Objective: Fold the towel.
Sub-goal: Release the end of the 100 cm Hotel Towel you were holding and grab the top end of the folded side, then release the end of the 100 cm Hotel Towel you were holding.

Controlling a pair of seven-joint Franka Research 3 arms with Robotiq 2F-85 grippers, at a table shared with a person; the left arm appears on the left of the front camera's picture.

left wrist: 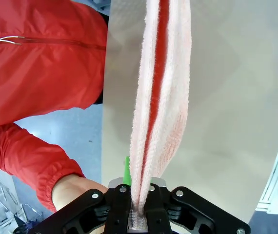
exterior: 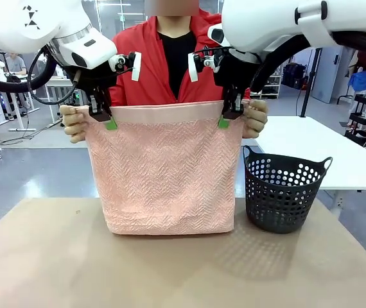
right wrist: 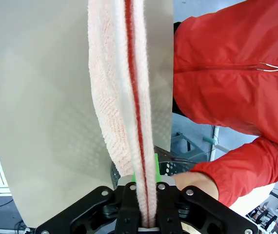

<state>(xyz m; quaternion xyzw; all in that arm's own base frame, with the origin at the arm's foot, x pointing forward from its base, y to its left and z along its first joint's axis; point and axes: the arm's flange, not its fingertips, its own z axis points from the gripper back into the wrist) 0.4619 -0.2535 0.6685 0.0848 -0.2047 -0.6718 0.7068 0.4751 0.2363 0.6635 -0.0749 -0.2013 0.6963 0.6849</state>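
We are holding the salmon-pink towel (exterior: 165,173) hanging doubled below both claws. The left gripper (exterior: 103,116) and right gripper (exterior: 230,114) are clamping its top corners, with a person's hand (exterior: 74,123) just outside each. We are judging it light and limp, best pinched along the smooth band.

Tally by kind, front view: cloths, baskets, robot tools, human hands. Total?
towel: 1
basket: 1
tools: 2 (left tool, right tool)
hands: 2 (person's hand beside left tool, person's hand beside right tool)
Total: 6
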